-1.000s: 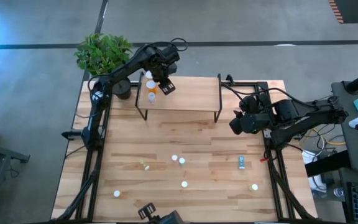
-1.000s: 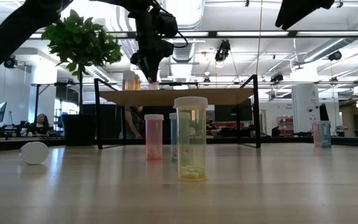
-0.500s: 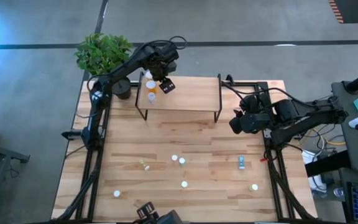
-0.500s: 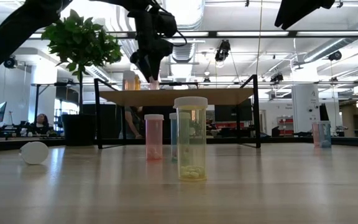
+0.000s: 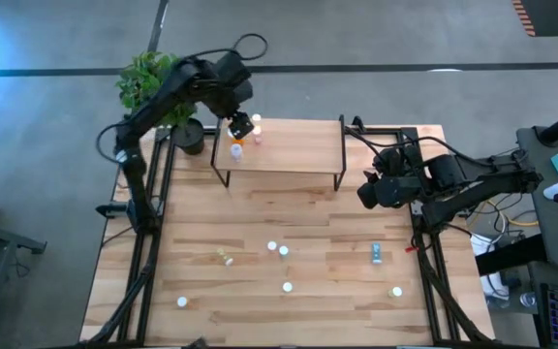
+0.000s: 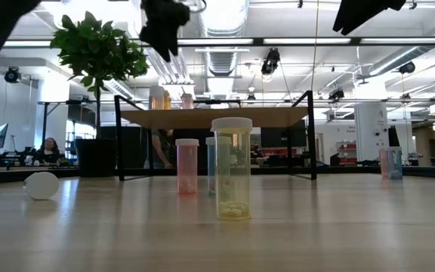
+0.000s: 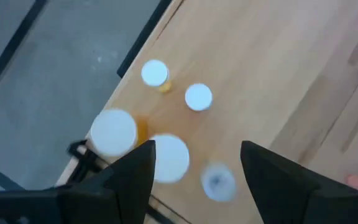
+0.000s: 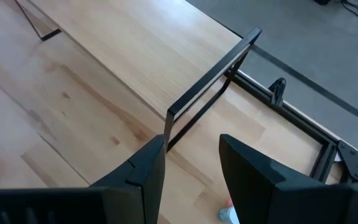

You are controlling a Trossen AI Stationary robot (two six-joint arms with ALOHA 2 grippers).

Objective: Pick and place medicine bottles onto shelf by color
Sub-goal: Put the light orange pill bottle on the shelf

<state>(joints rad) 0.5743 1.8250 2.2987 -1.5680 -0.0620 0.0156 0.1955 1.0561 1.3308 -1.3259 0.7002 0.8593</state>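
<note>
Behind stands the shelf [image 5: 289,145], bottles [image 5: 235,147] upright (caps up); left tool [image 5: 239,126] apart, empty.

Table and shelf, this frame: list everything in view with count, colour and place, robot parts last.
shelf: one, light wood on black wire frame, at the table's far edge.
bottles on shelf: a white-capped cluster, orange and pinkish, at its left end; exact count unclear.
bottles on table: seven, scattered on the near half; one blue-green lies on its side.
plant: one, green, far left corner.
left gripper: open, above the shelf's left end.
right gripper: open, right of the shelf.
</note>
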